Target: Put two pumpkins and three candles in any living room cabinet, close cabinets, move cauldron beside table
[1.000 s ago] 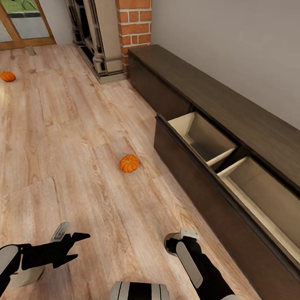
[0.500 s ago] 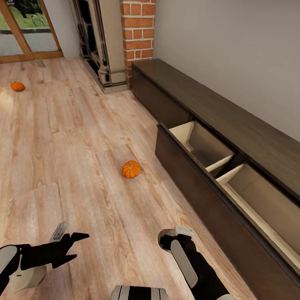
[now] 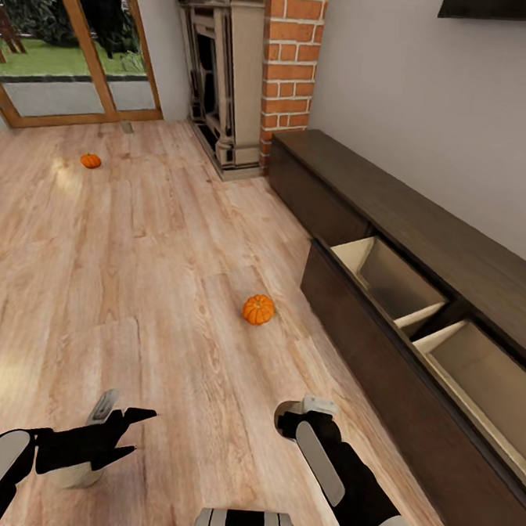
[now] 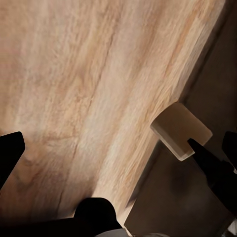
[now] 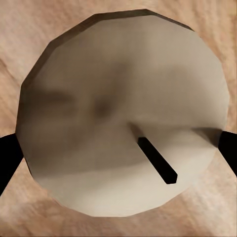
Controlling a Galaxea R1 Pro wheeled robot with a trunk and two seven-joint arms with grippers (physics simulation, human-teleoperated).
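Note:
One orange pumpkin (image 3: 257, 309) lies on the wood floor just in front of the cabinet (image 3: 423, 219). A second pumpkin (image 3: 90, 161) lies far off near the glass door. The long dark-brown cabinet runs along the right wall, with two drawers (image 3: 387, 279) pulled out and their pale insides bare. My right gripper (image 3: 288, 418) is shut on a candle (image 5: 98, 74), a pale round disc with a dark wick, held low over the floor. My left gripper (image 3: 130, 430) is open with nothing between its fingers. The cauldron and the table are out of view.
A brick column and a fireplace (image 3: 229, 72) stand at the cabinet's far end. A glass door (image 3: 66, 45) is at the back left. A small pale block (image 4: 180, 131) sits beyond my left fingers, and I cannot tell what it is.
The whole view has swung, so the pumpkins and the cabinet sit further right and lower in the picture. Both arms keep their pose, the right one still holding the candle.

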